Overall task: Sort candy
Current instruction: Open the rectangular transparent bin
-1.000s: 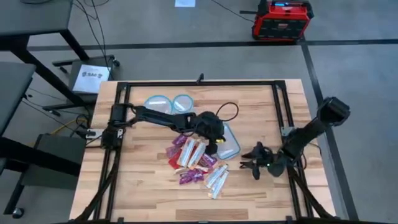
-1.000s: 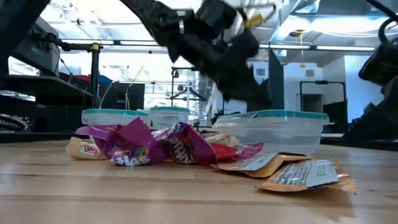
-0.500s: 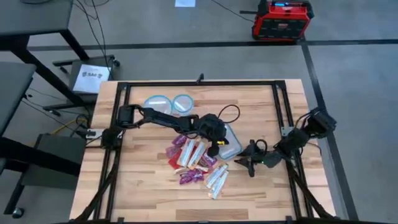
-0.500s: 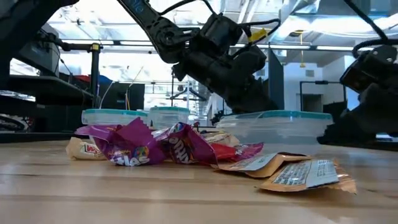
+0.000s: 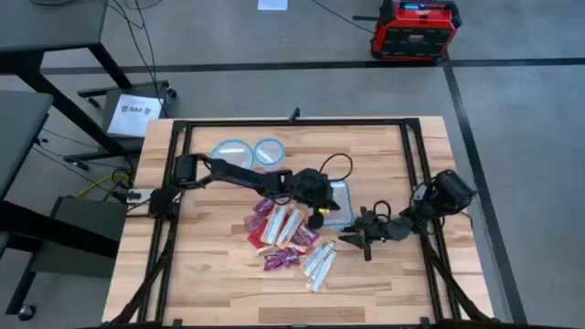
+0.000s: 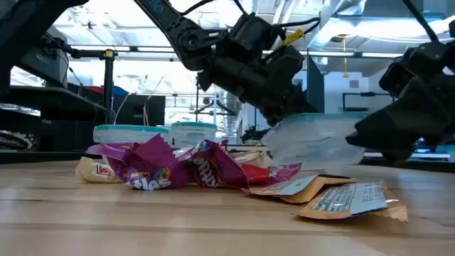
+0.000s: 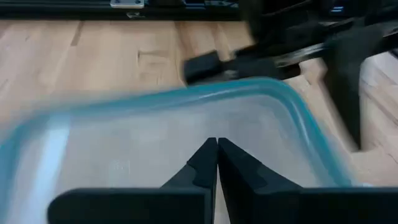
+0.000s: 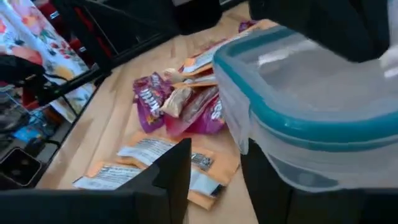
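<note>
Blue-rimmed container (image 5: pixel 336 203) sits between both grippers, its edge beside candy (image 5: pixel 285 234).

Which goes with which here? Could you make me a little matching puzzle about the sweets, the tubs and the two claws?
Things:
1. candy
2. round containers
3. left claw
4. right claw

States or places:
A. open, just right of the rectangular container
B. side by side, apart from the heap
C. heaped mid-table
D. fingers together, at the rectangular container

Pairs: 1-C, 2-B, 3-D, 4-A
</note>
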Robot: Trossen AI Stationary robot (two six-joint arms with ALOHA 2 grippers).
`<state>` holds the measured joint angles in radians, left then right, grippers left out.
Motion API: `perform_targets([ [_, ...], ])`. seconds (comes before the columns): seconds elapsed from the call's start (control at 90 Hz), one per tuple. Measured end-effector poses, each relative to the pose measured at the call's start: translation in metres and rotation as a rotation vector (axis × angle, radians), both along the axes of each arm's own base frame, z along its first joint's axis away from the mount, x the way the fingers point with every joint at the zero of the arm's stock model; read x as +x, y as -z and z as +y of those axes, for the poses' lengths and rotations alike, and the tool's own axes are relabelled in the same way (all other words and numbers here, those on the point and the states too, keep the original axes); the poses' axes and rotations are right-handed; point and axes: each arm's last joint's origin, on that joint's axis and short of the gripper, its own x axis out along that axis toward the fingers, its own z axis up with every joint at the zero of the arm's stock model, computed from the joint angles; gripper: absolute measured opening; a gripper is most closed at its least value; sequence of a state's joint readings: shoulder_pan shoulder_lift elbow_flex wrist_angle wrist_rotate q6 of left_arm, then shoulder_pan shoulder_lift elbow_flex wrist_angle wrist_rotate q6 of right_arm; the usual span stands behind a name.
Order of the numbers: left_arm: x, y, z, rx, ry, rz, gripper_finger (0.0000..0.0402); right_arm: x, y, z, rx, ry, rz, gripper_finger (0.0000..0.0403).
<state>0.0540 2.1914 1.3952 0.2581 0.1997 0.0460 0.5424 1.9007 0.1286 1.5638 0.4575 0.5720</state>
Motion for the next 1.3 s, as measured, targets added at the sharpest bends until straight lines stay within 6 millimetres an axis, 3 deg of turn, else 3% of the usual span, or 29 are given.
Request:
perform_targets([
  [0.133,0.001,0.006,0.000,0.011,0.007,0.022,0.0000,0.006,-0.005,0.003,-0.005,-0.007,-0.038,0.0119],
  [0.433,0.012,-0.016,-0.005,0.039,0.037,0.029,0.0000,-0.001,-0.016,0.012,0.001,-0.112,-0.078,0.0119],
  [0.611,0.021,-0.050,-0.016,0.124,0.114,0.079,0.0000,-0.004,-0.026,0.012,-0.069,-0.112,-0.061,0.0119],
  [0.722,0.020,-0.083,-0.027,0.240,0.129,0.126,0.0000,-0.005,-0.030,0.008,-0.117,-0.103,-0.008,0.0119],
  [0.867,0.002,-0.129,-0.037,0.372,0.106,0.152,0.0000,0.000,-0.044,0.004,-0.180,-0.083,0.034,0.0119],
  [0.989,-0.018,-0.148,-0.036,0.344,0.086,0.160,0.0000,0.006,-0.058,-0.001,-0.253,-0.061,0.110,0.0119],
  [1.1,-0.039,-0.145,-0.035,0.297,0.049,0.137,0.0000,0.010,-0.075,-0.006,-0.363,-0.056,0.222,0.0119],
  [1.3,-0.075,-0.088,-0.036,0.140,-0.055,0.036,0.0000,0.013,-0.102,-0.033,-0.458,0.034,0.426,0.0119],
])
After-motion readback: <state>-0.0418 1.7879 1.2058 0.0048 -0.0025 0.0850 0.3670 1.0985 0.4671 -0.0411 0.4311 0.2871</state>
